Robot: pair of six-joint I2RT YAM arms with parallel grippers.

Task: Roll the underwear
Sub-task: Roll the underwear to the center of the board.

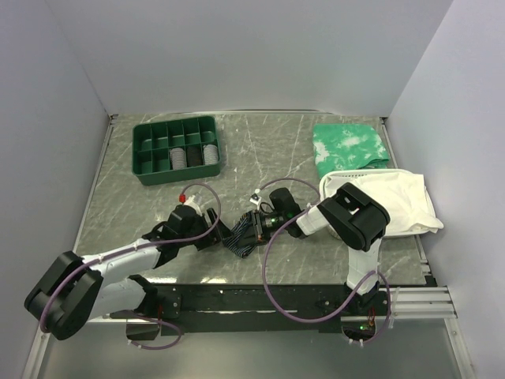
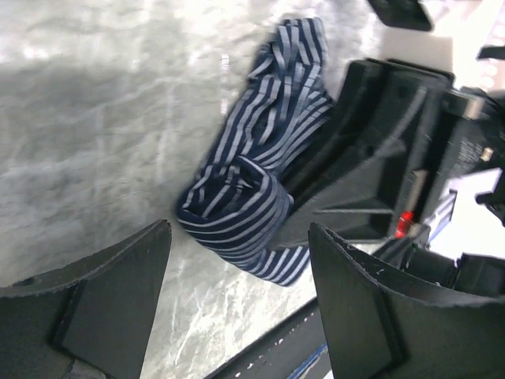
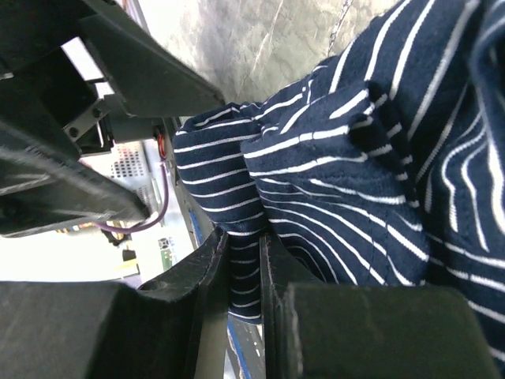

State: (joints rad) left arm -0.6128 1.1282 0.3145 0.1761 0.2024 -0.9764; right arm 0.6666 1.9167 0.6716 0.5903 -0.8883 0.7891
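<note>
The underwear (image 1: 243, 237) lies low in the middle of the top view, close to the near edge of the counter (image 1: 260, 150), just above the black rail where the arms are bolted. There is bare counter above it in the middle of the frame, and more at the left side. Plain pale walls close the counter in at the back, left and right.

The counter is gray stone with thin light lines, like marble.

I count two arms and two claws. The left claw (image 1: 219, 232) is spread wide. In its own view the rolled end of the underwear (image 2: 237, 201) sits in the gap of the left claw (image 2: 237, 237). The right claw (image 1: 254, 226) is pressed nearly together and pinches a fold of the striped underwear (image 3: 331, 181) between the tips of the right claw (image 3: 243, 260).

I count one green tray (image 1: 142, 170) at the upper left, with three small bundles in its cells. One green-and-white cloth (image 1: 347, 146) lies at the upper right. One white cloth (image 1: 394, 201) lies just below it, over the right edge.
</note>
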